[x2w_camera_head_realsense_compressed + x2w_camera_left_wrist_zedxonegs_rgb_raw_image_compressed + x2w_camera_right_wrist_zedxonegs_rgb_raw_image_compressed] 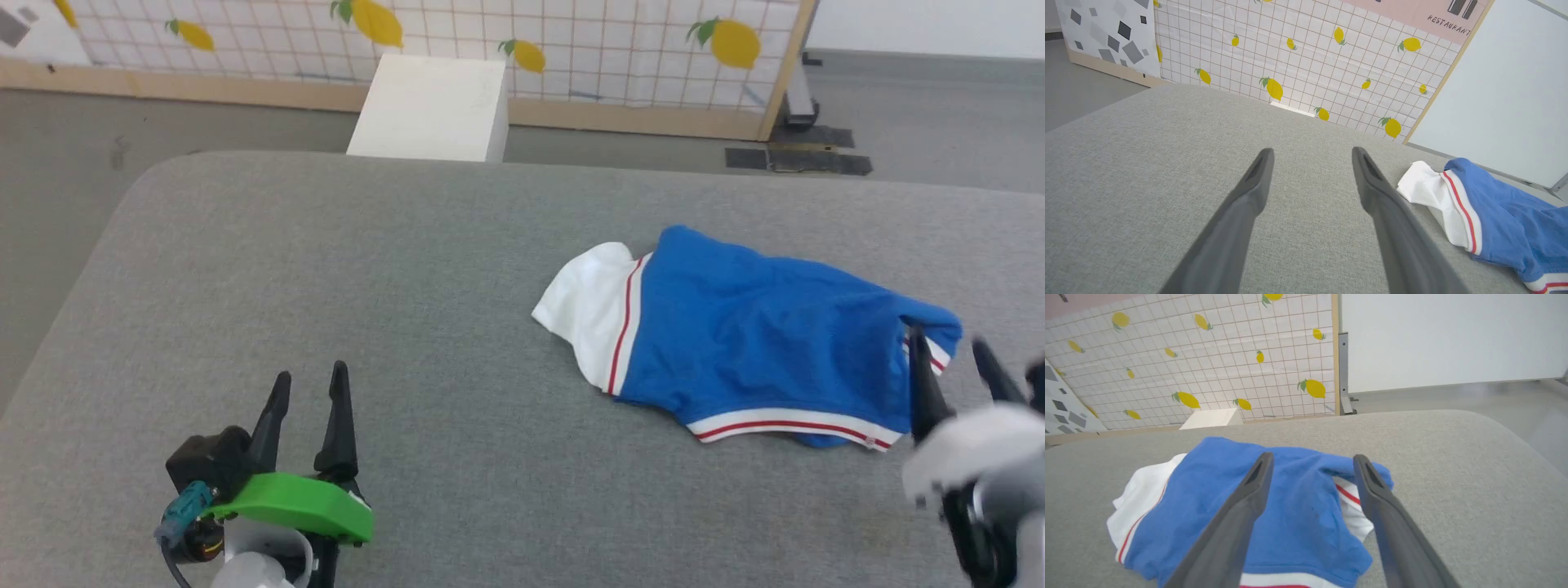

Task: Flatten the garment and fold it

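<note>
Finds the garment (735, 327) bunched in a heap on the right half of the grey table (326, 269), neither flat nor folded; shows its blue body uppermost, a white sleeve (584, 306) with red-and-white trim toward the left, a striped hem along the near edge; places the right end effector (947, 339) at the heap's right edge, fingers (1241, 514) spread wide, released, grasping nothing, with blue cloth between and beneath them in the right wrist view; places the left end effector (310, 371) well apart from the cloth, over bare table at the near left, likewise released and empty; notes a white box (433, 106) on the floor (65, 204) beyond the table, before a lemon-patterned panel (637, 49).
</note>
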You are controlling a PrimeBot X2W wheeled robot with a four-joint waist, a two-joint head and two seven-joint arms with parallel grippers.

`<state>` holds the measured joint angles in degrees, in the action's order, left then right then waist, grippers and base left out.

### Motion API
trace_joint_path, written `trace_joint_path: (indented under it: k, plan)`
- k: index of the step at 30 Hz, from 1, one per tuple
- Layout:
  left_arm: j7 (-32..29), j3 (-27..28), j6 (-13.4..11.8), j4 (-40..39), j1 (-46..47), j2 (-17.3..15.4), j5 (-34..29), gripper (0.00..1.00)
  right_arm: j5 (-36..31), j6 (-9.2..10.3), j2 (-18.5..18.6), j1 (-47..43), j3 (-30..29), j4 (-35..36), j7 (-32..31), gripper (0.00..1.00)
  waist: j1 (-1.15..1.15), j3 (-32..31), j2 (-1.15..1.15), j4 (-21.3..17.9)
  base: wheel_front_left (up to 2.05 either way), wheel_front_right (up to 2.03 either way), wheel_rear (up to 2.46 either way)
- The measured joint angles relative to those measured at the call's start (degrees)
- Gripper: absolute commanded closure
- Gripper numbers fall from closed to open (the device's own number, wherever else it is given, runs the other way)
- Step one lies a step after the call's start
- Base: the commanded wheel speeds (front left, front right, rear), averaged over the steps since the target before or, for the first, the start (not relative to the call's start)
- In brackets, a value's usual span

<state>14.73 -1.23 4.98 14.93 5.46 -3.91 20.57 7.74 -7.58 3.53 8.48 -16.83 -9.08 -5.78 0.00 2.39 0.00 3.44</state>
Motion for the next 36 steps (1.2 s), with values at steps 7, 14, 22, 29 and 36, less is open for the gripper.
trace_joint_path:
  k: [7, 14, 22, 29, 36]
  plan:
    - [-0.7, -1.1, -1.2, -0.3, -0.6, 0.4, 3.0, 0.00, 8.7, 0.01, -0.6, -12.3, 2.0, 0.9, 1.5, 0.00, 0.00, -1.1, 0.00, -3.2, 0.00, 0.00, 0.00]
    - [-14.5, -6.7, -4.6, 3.6, 11.8, 0.7, 4.2, 0.00, 9.8, 0.01, -0.6, -12.2, 4.4, 1.1, 2.2, 0.00, 0.00, 0.0, 0.00, -6.9, 0.00, 0.00, 0.00]
    - [-38.8, -14.7, -7.6, 19.1, 31.6, 0.3, 1.0, 0.00, 9.6, 0.01, -0.6, -7.5, 7.0, 1.7, 1.2, 0.00, 0.00, 4.6, 0.00, -9.9, 0.00, 0.00, 0.00]
    - [-47.5, -17.0, -6.5, 27.5, 35.9, 0.0, 1.2, 0.00, 10.1, 0.01, -0.6, -6.2, 7.9, 0.6, 2.1, 0.00, 0.00, 9.0, 0.00, -13.2, 0.00, 0.00, 0.00]
    - [-49.0, -18.1, -4.7, 29.0, 36.7, -0.2, 1.8, 1.00, 10.0, 0.01, -0.6, -6.1, 7.2, -0.4, 3.3, 0.00, 0.00, 12.5, 0.00, -15.1, 0.00, 0.00, 0.00]
